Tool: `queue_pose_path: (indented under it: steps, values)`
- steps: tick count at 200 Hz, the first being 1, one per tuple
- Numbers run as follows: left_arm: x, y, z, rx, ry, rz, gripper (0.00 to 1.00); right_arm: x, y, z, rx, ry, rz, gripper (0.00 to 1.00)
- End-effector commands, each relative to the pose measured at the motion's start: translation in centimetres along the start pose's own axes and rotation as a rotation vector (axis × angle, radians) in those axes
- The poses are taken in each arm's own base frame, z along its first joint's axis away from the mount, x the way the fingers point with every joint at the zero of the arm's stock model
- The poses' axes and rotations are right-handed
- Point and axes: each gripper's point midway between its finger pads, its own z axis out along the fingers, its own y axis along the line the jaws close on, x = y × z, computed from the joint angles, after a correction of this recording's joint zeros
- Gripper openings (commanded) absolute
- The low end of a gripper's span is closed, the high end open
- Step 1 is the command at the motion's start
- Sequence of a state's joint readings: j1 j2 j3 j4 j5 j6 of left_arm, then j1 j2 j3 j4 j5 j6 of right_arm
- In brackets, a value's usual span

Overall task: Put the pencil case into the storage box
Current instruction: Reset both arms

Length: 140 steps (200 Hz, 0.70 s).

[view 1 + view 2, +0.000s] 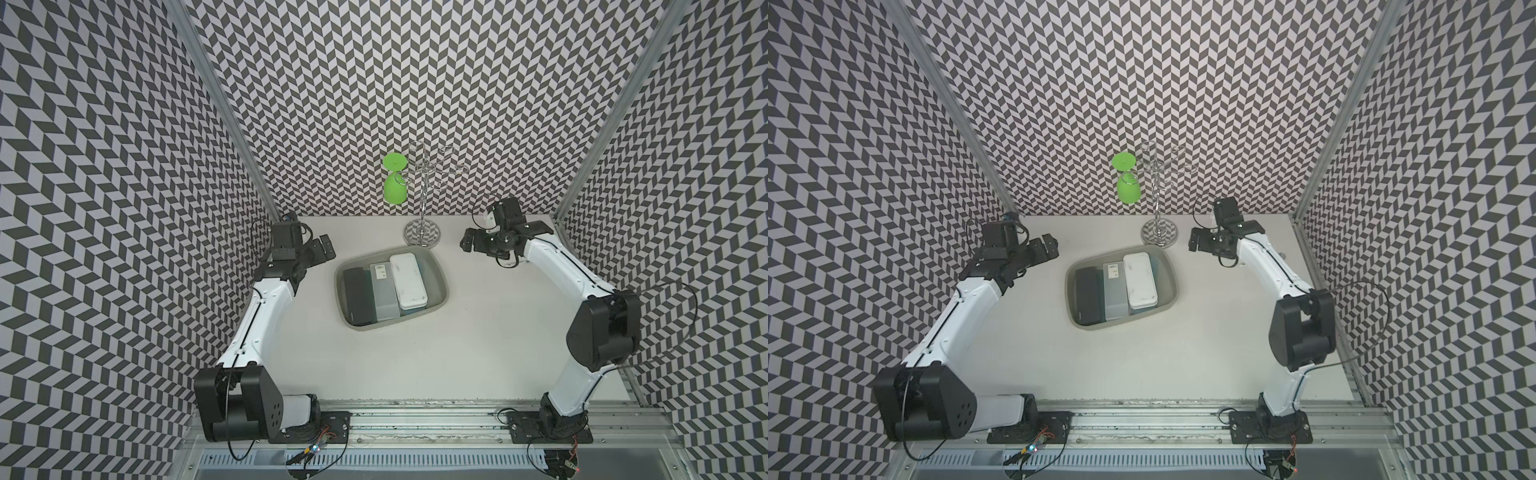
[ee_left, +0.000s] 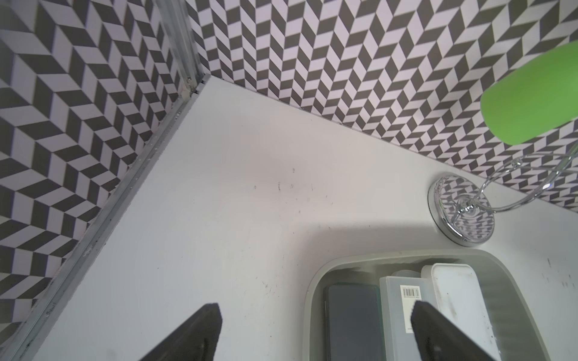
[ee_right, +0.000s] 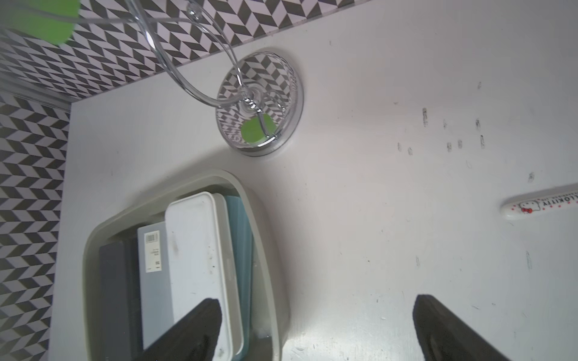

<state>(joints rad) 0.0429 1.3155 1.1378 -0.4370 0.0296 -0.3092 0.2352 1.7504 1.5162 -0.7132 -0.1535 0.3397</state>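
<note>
Top view, storage box (image 1: 438, 291) central, table (image 1: 478, 357) margin all round

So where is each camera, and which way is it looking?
Both top views: high at the front, looking down on the table; both arms, left gripper and right gripper show.
Left wrist: on the left arm, looking past its black fingers at a back corner and the storage box.
Right wrist: on the right arm, looking past its fingers at the storage box and wire stand.
Shared: all show the storage box holding the white pencil case.
</note>
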Motion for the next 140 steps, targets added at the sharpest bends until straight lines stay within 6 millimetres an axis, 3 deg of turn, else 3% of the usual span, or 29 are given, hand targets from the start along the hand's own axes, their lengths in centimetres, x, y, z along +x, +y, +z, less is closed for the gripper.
queue_pose_path:
  steps: [1, 36, 61, 85, 96, 113, 140]
  values:
    - [-1.5, 0.1, -1.2, 0.044, -0.1, -0.059, 1.0, -0.9, -2.3, -0.9, -0.007, -0.109, 0.005, 0.99]
    - [-1.1, 1.0, -0.6, 0.04, -0.243, 0.025, 1.0, -1.0, -8.0, -0.7, 0.121, -0.314, -0.024, 1.0]
    - [0.3, 2.3, 0.5, 0.016, -0.346, 0.079, 1.0, -1.5, -10.6, -0.8, 0.222, -0.475, -0.08, 0.99]
    - [2.7, 4.6, 2.9, -0.049, -0.328, 0.009, 1.0, -2.3, -11.2, -0.2, 0.231, -0.56, -0.078, 1.0]
    - [2.8, 4.7, 3.2, -0.025, -0.348, -0.013, 1.0, -2.8, -11.3, -0.3, 0.236, -0.597, -0.082, 0.99]
    - [1.9, 4.0, 2.9, 0.022, -0.387, -0.019, 1.0, -3.6, -11.5, -1.1, 0.255, -0.644, -0.069, 1.0]
    - [-4.3, 0.8, -1.1, 0.097, -0.527, 0.049, 1.0, -5.8, -9.1, -5.6, 0.179, -0.717, -0.056, 0.99]
